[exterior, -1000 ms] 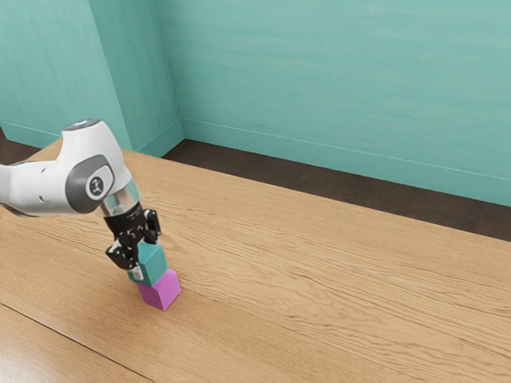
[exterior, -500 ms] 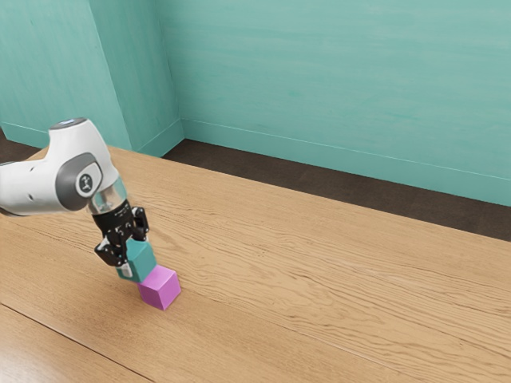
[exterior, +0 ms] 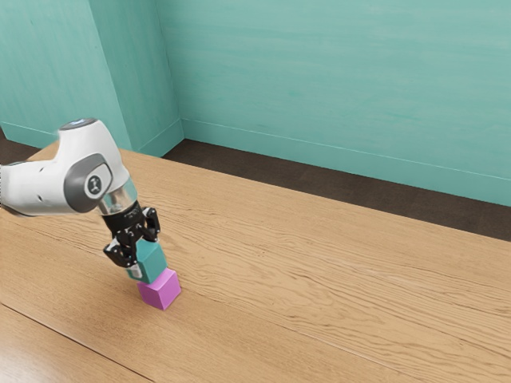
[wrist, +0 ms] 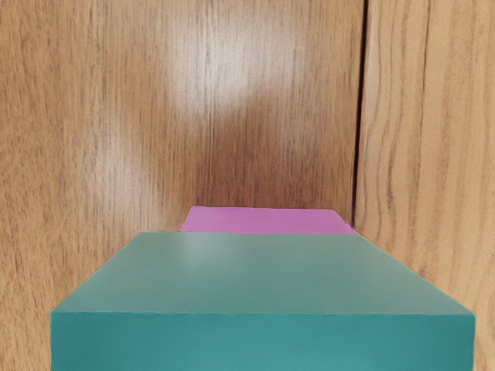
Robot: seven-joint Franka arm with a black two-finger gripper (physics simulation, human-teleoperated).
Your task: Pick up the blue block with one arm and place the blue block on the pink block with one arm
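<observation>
The blue block (exterior: 151,260), really a teal cube, is held between the black fingers of my gripper (exterior: 137,258), which is shut on it. It sits tilted, just above the pink block (exterior: 160,289) and shifted a little toward the exterior view's left; whether the two touch I cannot tell. In the wrist view the teal block (wrist: 263,297) lies large right under my hand, and a strip of the pink block (wrist: 267,221) shows past its far edge.
The wooden table (exterior: 319,271) stretches wide toward the exterior view's right. A seam between planks (wrist: 358,116) runs beside the pink block. Teal walls (exterior: 335,80) and a dark floor strip (exterior: 359,187) lie beyond the table's far edge.
My gripper, with the teal block in it, swung toward the exterior view's left half a second ago, then came back right over the pink block.
</observation>
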